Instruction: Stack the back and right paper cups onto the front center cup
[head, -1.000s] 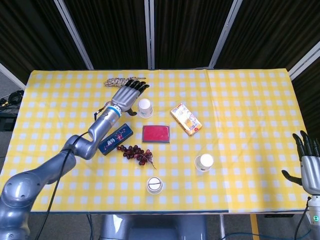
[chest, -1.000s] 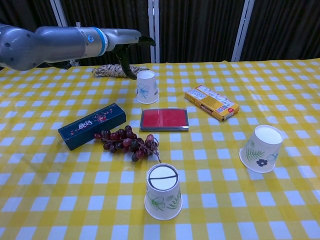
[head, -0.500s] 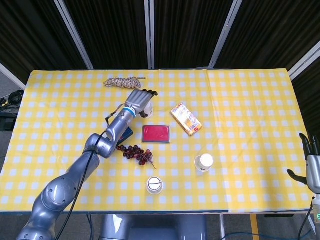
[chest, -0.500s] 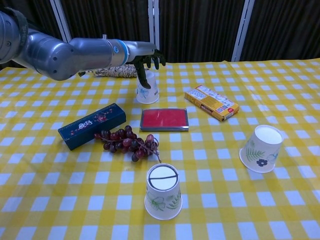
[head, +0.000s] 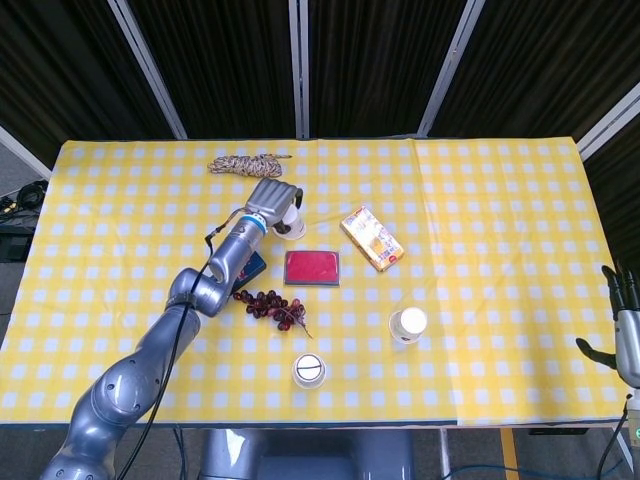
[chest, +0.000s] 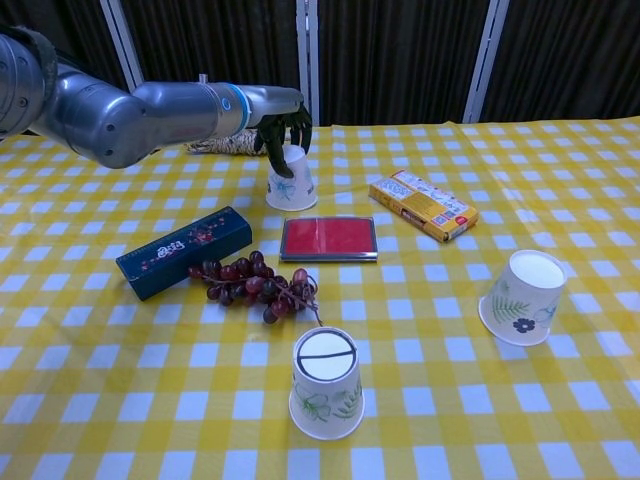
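Gripping back cup (chest: 291, 180) | left hand (chest: 283, 130) over its top

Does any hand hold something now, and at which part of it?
The left hand grips the back cup at its upturned base, fingers curled over it. The right hand holds nothing.

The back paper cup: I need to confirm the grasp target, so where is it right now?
The back paper cup sits left of centre at the far side, just behind the red case, with the left hand closed over its top.

Back cup (chest: 292, 180) tilted, front cup (chest: 325, 384), right cup (chest: 523, 297) upside-down
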